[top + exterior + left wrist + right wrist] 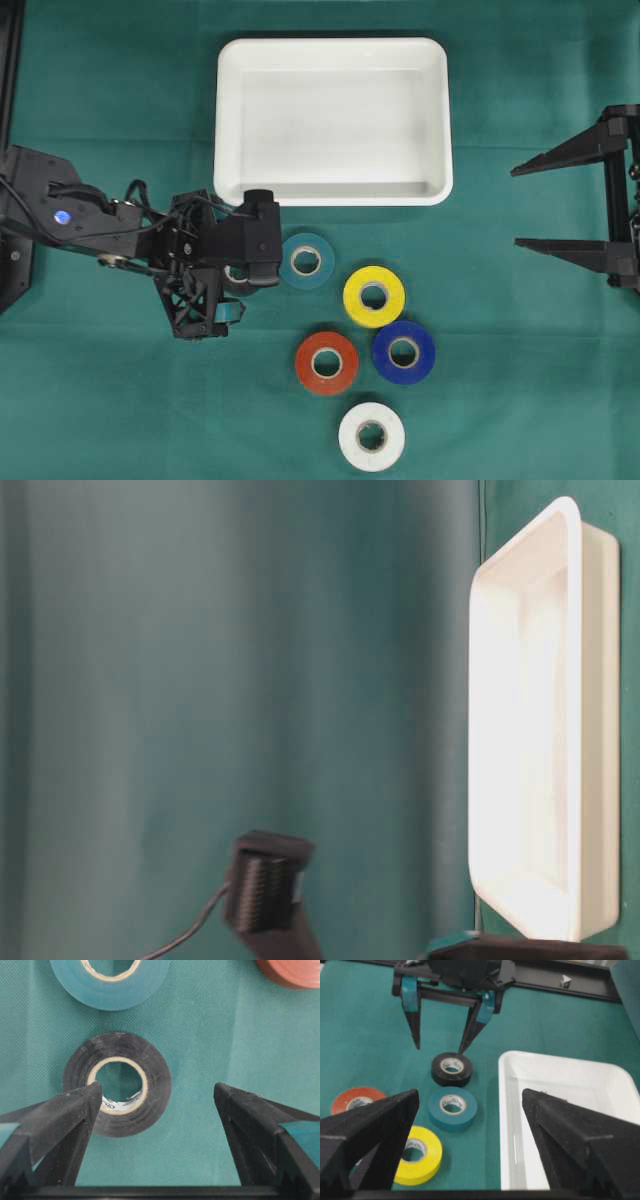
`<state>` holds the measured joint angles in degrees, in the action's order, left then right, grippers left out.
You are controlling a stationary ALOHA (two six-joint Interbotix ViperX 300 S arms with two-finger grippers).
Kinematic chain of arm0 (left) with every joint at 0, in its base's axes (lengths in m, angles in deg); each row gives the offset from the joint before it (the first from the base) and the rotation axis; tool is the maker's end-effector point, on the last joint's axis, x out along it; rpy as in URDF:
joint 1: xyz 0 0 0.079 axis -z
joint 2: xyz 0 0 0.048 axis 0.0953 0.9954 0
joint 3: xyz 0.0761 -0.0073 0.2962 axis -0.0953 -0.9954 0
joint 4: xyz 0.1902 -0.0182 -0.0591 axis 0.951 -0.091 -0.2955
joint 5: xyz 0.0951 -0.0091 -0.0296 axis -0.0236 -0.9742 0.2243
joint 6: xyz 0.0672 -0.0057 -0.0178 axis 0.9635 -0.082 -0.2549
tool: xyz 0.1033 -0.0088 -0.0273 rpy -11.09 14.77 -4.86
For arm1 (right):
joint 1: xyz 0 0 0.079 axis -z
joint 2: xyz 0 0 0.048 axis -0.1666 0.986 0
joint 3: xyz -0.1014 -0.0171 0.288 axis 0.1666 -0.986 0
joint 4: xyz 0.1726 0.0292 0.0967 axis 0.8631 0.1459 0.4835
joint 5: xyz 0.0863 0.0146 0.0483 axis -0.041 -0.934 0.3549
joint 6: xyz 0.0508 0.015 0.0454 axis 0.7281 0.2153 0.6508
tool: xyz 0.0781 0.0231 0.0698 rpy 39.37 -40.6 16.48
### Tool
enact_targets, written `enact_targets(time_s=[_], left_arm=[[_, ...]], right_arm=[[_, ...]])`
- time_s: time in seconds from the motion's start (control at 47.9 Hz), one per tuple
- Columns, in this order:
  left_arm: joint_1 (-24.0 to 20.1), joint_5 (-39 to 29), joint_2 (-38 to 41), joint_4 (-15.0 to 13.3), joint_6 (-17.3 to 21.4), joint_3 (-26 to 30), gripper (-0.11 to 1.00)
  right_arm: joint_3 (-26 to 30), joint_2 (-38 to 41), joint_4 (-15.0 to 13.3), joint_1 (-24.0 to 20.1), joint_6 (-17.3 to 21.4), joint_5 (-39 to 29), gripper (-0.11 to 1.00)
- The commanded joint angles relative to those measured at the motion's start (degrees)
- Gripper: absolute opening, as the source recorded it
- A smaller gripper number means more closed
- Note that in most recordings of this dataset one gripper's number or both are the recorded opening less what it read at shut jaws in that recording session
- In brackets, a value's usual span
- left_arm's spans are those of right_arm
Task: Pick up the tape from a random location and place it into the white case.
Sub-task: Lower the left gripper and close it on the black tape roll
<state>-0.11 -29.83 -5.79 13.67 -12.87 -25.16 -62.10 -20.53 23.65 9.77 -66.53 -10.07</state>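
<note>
Nothing placed yet: the white case (333, 121) sits empty at the far side of the green cloth (120, 400), and every roll I can see lies on the cloth. My left gripper (440, 1046) hangs over the black tape (117, 1083) with its jaws spread wide, gripping nothing. In the left wrist view one finger (70, 1110) overlaps the roll's near-left edge, the other stands off to its right, so the roll is off-centre toward the left finger; I can't tell if anything touches. My right gripper (520, 205) is parked at the right edge, jaws released, also empty, well apart from the rolls.

Left to do, as I judge it: centre on a roll, close, lift, carry it over the rim, drop.

Rolls: the black one lies flat just beside the teal tape (306, 260), near the case's front-left corner. Yellow tape (374, 296), blue tape (403, 352), red tape (327, 362) and white tape (371, 436) cluster further out from the case, all flat, holes up. Each is a glossy vinyl ring with a pale cardboard core; the black one shows faint winding lines and print inside its core.

Case is smooth, shiny white plastic, shallow, rounded corners, raised rim. Cloth is a fine woven mat, slightly creased. Gripper fingers are matte black, tapering, with teal strips on the left ones only
</note>
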Motion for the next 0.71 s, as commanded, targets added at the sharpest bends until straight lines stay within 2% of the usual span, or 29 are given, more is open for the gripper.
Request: enact_targets(time_s=[0.0, 0.689], left_arm=[[0.1, 1.0, 0.7, 0.1, 0.0, 0.5, 0.98], [0.9, 5.8, 7.4, 0.1, -0.1, -0.7, 0.98]], right_arm=[[1.3, 0.4, -0.1, -0.1, -0.1, 0.3, 0.92], [1.2, 0.5, -0.1, -0.1, -0.1, 0.3, 0.92]])
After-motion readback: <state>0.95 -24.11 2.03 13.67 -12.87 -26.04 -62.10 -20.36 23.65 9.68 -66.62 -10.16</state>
